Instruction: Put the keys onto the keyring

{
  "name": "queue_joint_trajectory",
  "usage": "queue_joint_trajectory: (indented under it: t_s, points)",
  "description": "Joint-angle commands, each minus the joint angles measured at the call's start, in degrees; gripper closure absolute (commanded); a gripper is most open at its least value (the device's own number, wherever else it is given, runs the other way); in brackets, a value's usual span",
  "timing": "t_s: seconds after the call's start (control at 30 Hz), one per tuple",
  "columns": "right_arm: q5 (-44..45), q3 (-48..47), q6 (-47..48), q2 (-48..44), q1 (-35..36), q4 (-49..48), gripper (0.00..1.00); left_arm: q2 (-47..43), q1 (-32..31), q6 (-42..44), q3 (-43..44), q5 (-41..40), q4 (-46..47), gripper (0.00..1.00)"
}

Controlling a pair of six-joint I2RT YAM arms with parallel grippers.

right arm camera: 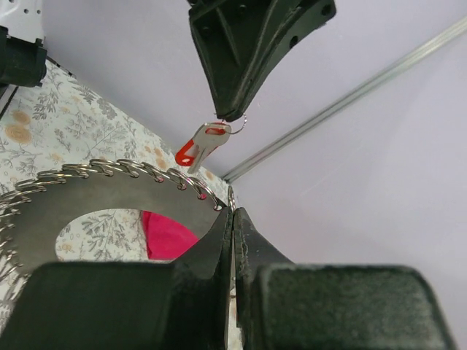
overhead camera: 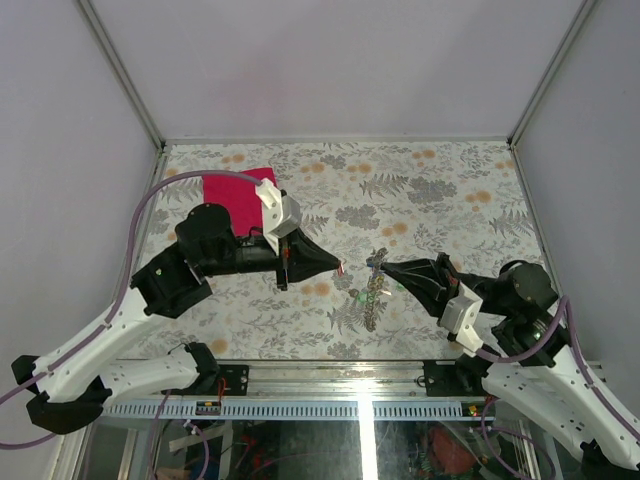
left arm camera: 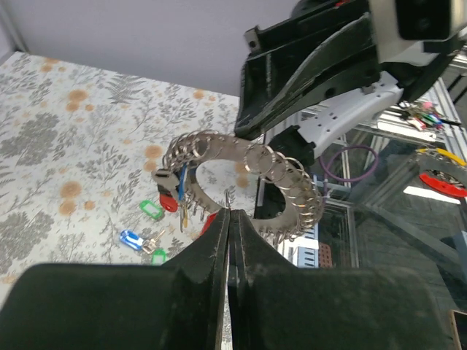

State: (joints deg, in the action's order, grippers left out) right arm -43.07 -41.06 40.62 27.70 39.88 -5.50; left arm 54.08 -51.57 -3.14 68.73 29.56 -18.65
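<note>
Above the desk (overhead camera: 420,190), the keyring (right arm camera: 80,208) sat raised, its rim clamped in your right hand (right arm camera: 232,219). Your left hand (left arm camera: 228,219) pinched a red key (right arm camera: 201,144) near that rim, not yet threaded. Hanging keys (left arm camera: 174,195) looked done; a blue key (left arm camera: 131,238) and a green key (left arm camera: 152,210) lay loose below.

Seen from above, the keyring (overhead camera: 374,290) hangs edge-on, too small to make out its coils, and the left arm (overhead camera: 215,250) covers the pink cloth's (overhead camera: 232,190) near edge. In the right wrist view the ring runs off the left edge, its lower rim behind the right tool (right arm camera: 232,213); the left tool (right arm camera: 228,117) is cropped at the top. Its own fingers (left arm camera: 208,262) cover what it grips in the left wrist view
</note>
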Motion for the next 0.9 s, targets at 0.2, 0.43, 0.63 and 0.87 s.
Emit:
queue_joint_trajectory:
  t_s: [0.2, 0.43, 0.63, 0.87]
  points:
    - [-9.59, -7.70, 7.64, 2.43, 0.35, -4.92, 1.00, 1.89, 0.33, -0.53, 6.72, 11.71, 1.23, 1.00]
    - [-14.95, -9.79, 2.21, 2.60, 0.35, -8.26, 1.00, 2.02, 0.31, -1.04, 8.36, 14.61, 2.91, 1.00]
    - [-18.26, -11.03, -2.24, 3.72, 0.37, -11.42, 1.00, 2.67, 0.33, -1.38, 9.39, 16.20, 3.70, 1.00]
    - [-18.83, -10.52, -10.74, 5.46, 0.34, -18.48, 1.00, 2.50, 0.33, -1.47, 9.82, 15.76, 3.80, 1.00]
